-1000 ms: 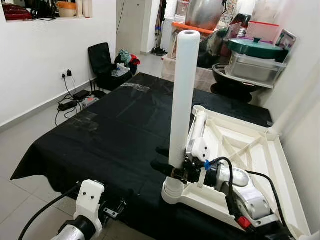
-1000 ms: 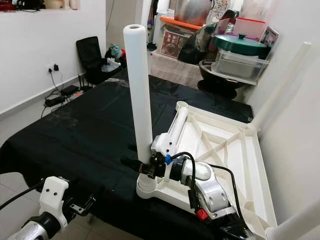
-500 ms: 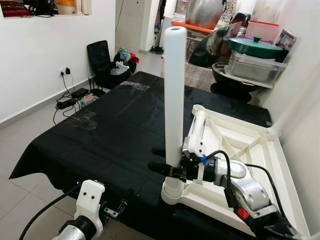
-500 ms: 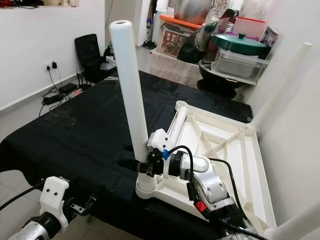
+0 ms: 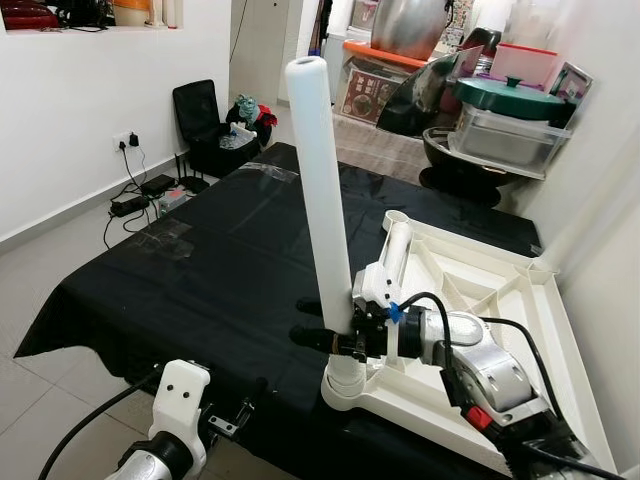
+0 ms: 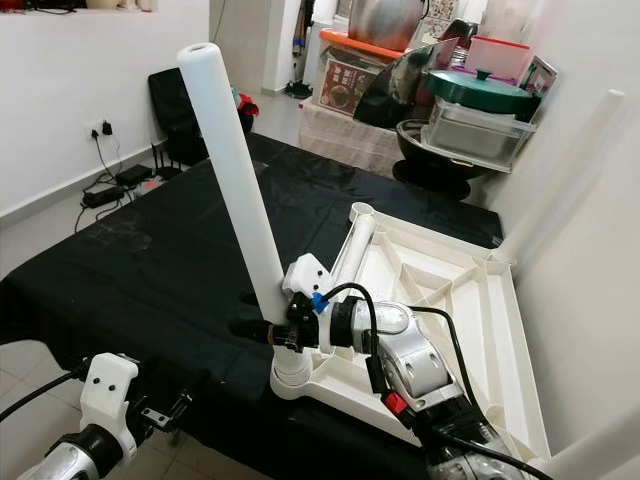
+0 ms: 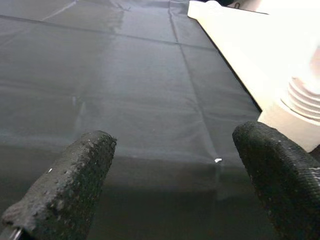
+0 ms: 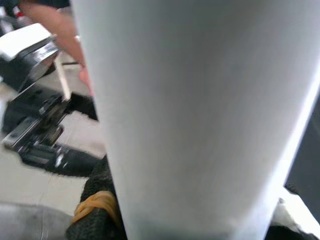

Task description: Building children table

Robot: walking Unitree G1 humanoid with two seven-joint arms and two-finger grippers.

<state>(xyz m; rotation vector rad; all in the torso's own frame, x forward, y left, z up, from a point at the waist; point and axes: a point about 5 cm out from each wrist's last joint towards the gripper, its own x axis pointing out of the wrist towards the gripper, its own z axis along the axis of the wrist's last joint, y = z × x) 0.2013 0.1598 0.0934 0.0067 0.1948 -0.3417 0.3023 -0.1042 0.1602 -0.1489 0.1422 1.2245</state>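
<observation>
A white table top (image 5: 500, 300) lies upside down on a table covered in black cloth (image 5: 200, 260). At its near corner a long white leg (image 5: 320, 190) stands in the round socket (image 5: 345, 385), its top leaning to my left. My right gripper (image 5: 335, 340) is shut on this leg just above the socket; the right wrist view shows the leg (image 8: 200, 115) up close. A second leg (image 5: 395, 250) lies in the table top. My left gripper (image 7: 175, 165) hangs low at the table's front edge, open with nothing between its fingers.
A third white leg (image 6: 560, 170) stands up at the table top's far right corner by the white wall. Pots and boxes (image 5: 510, 110) are stacked behind the table. A black chair (image 5: 205, 125) and floor cables (image 5: 140, 195) are at the back left.
The leg's top has swung from nearly upright to leaning left. My right gripper, still shut on it, has shifted slightly left. The left arm has not moved.
</observation>
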